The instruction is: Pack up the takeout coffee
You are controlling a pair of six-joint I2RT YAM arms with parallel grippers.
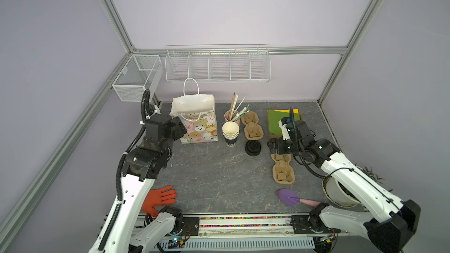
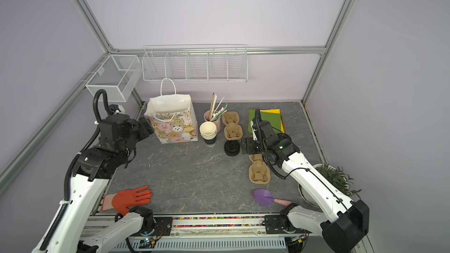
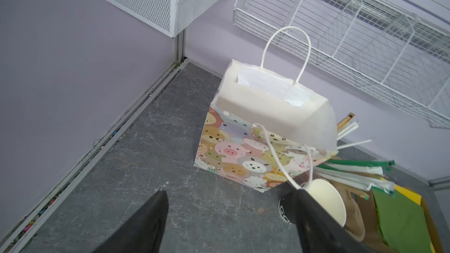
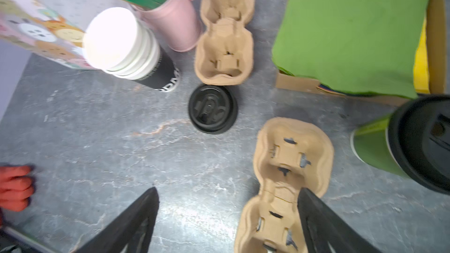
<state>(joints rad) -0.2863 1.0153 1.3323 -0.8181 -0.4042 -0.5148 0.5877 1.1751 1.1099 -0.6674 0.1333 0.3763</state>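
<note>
Wide-spread right gripper [image 4: 227,189] above the worktop [image 1: 214,171], nothing between the jaws. Left gripper [image 3: 231,191] equally wide and empty, just beside the bag.

Clock laid on the worktop as in both top views, twelve at the back wall.
- At eleven: cartoon-animal gift bag [image 1: 198,127], upright, mouth agape.
- At two: cardboard tray [image 4: 435,32] of green and yellow napkins [image 1: 275,120].
- At one: pulp cup carrier [image 1: 252,126].
- At four: a second cup carrier [image 1: 283,171].
- At eight: orange glove [image 1: 160,198].
- At twelve: stack of black-sided cups [image 1: 230,131], white lettering on the side, only "GO" readable, and that in the left wrist view. Pink cup of straws [image 1: 227,116] just behind.

Only in the right wrist view: the takeout coffee [image 4: 375,149], green cup with black lid on. Standing just beside the four o'clock carrier, near the tray, about three o'clock. Hidden under the right arm in both top views.

Loose black lid [image 1: 253,147] just beside the near end of the one o'clock carrier. At five: purple trowel [image 1: 288,197].
</note>
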